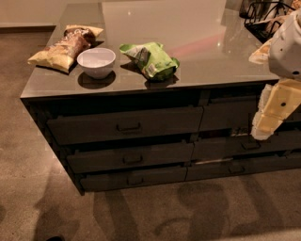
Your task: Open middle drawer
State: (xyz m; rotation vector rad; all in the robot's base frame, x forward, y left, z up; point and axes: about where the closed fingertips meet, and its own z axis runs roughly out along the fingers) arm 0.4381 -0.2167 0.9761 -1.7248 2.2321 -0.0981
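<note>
middle drawer: wide dark grey-brown flat-fronted drawer (157, 156), left stack, lower centre-left of frame, between the taller-fronted drawer (94, 128) above and the slimmest-fronted drawer (160, 176) below. Looks shut.
handle: small dark loop handle (133, 160), centred on that front.
pincer: cream-coloured pincer (261, 132) on a white arm, right edge of frame, in front of the right drawer stack and well apart from the handle. Fully open. Nothing visibly held.
step: the reach, I'd judge. Move left and down to the loop, meet it square-on, then pull straight out. An off-axis pull could slip or jam.
desk: glossy grey-topped desk (197, 33) carries a white round bowl (96, 61), a crumpled green snack bag (151, 60) near the front edge, a yellow-brown snack bag (63, 44) upper left, and a black wire rack (263, 14) upper right.
in the way: nothing before the drawer face. Main risk is catching a neighbouring handle, since they sit close.
</note>
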